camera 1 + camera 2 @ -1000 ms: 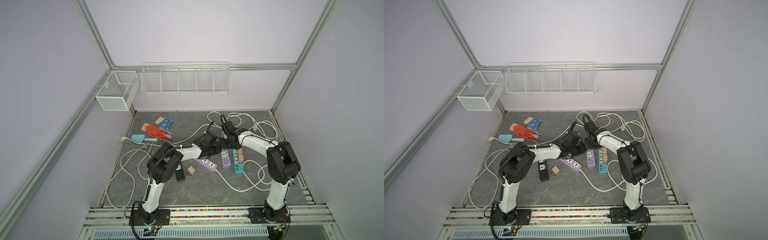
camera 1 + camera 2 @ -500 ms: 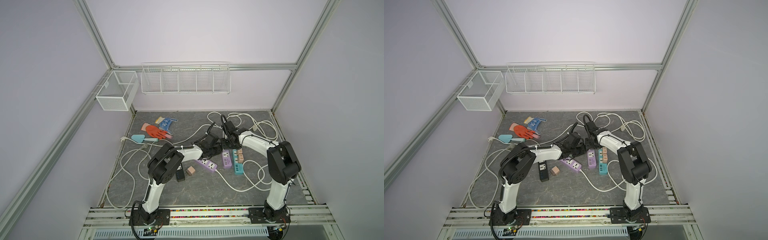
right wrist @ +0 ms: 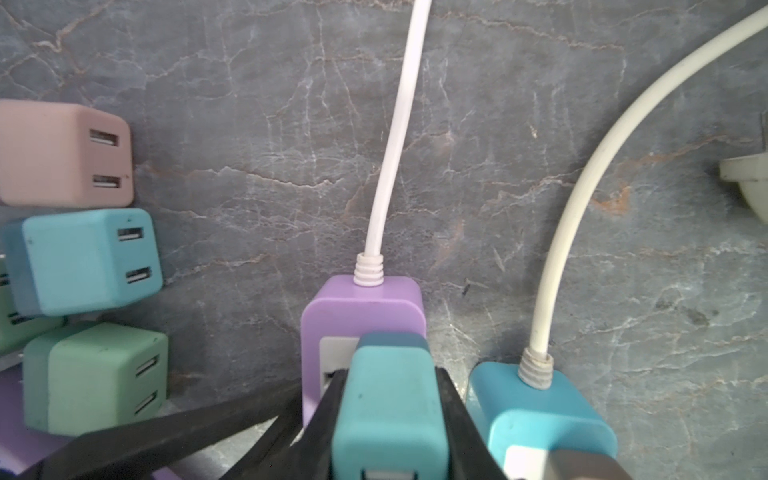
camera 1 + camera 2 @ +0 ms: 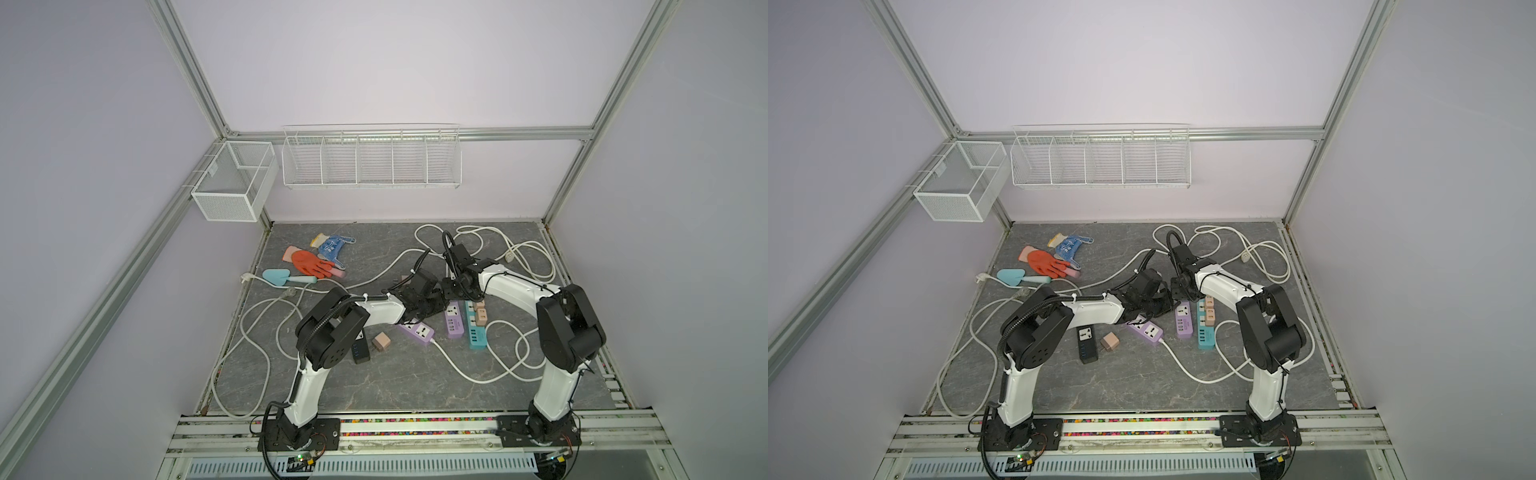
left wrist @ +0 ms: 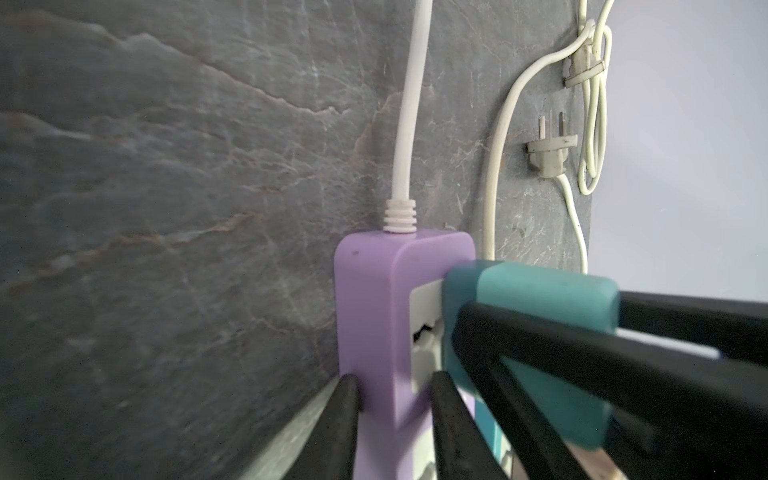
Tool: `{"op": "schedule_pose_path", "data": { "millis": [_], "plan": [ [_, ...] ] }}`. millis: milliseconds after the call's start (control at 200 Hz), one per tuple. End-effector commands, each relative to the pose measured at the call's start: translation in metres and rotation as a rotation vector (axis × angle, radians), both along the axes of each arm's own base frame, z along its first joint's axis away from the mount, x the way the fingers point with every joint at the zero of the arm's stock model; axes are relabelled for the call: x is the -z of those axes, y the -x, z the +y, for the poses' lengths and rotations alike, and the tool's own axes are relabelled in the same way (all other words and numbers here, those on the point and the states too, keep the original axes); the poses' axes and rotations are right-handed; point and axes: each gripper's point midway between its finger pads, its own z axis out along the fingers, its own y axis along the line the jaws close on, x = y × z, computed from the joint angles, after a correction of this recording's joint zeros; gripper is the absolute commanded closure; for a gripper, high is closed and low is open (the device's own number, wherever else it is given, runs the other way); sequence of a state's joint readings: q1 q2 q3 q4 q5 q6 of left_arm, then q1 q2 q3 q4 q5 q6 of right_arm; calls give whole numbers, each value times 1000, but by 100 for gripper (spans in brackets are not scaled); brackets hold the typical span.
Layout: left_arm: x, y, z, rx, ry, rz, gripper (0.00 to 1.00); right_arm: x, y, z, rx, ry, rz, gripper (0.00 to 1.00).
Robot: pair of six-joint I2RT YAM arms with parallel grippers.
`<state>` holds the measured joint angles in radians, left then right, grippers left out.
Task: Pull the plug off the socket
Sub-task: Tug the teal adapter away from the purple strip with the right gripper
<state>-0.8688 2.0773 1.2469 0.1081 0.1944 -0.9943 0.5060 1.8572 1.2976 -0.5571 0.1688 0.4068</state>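
Grey marbled tabletop inside a lilac-walled frame, with white cords looping all over it. Both arms lean in low from the front rail and meet near the middle. The left arm lays its white forearm almost flat, pointing right. The right arm arches over from its elbow and tips its wrist down.

The right gripper is pinched onto the teal plug, one black finger on each side. That plug sits at the end of the purple power strip where the white cord comes out. The plug's long axis sticks straight out of the strip's top face, so it points up off the table, USB end toward the right wrist camera. Its base is against the white socket plate and I can't see any prongs.

The purple power strip lies flat, long axis running front to back in both top views, cord end to the back. A teal strip lies just beside it on the right.

The left gripper straddles the purple power strip right next to the plug with its fingers close against it. Honestly can't tell if they're squeezing it or sitting loose.
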Motion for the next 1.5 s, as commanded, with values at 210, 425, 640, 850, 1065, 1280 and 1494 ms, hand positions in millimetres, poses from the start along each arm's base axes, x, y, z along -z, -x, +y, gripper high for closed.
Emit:
{"op": "schedule_pose_path", "data": {
  "millis": [210, 425, 640, 850, 1065, 1280, 1494],
  "plan": [
    [61, 38, 32, -3, -148, 111, 72, -22, 0, 33, -60, -59, -48, 90],
    [64, 38, 36, -3, -177, 113, 72, -23, -3, 17, -27, -67, -35, 90],
    [66, 38, 41, -13, -199, 112, 72, -18, 5, 36, -59, -93, -21, 90],
    [68, 39, 43, -13, -210, 117, 72, -26, -2, 15, -25, -61, -43, 90],
    [74, 39, 43, -15, -221, 131, 72, -23, 0, 24, -28, -114, -27, 90],
    [76, 40, 47, -19, -235, 132, 72, -24, -2, 18, -24, -100, -28, 90],
    [76, 40, 47, -20, -230, 132, 72, -31, 0, 10, 6, -130, -50, 90]
  ]
}}
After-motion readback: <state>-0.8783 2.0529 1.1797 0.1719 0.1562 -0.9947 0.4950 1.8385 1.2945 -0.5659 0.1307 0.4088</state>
